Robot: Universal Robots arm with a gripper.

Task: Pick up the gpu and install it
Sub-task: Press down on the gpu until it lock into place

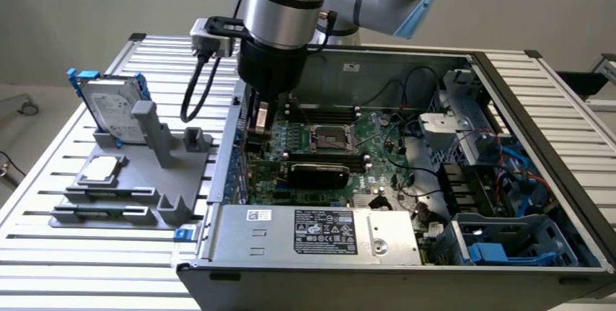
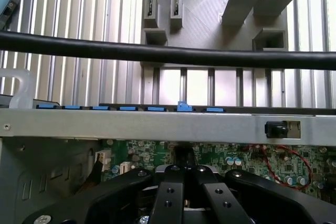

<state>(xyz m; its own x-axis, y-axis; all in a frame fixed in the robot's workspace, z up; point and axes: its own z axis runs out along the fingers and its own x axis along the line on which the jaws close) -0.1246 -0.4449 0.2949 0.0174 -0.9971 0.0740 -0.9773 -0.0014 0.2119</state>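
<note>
End effector (image 1: pixel 258 132) clenched, low inside the open computer case (image 1: pixel 539 130) at the wall on the exterior view's left, above the motherboard (image 1: pixel 332 138). Nothing sits between its fingers (image 2: pixel 173 192). Gpu (image 1: pixel 318 173), black shroud showing, lies on the motherboard just below the CPU socket (image 1: pixel 327 136). Hard drive (image 1: pixel 108 112) stands in grey holder (image 1: pixel 144 181) on table (image 1: pixel 58 253).
</note>
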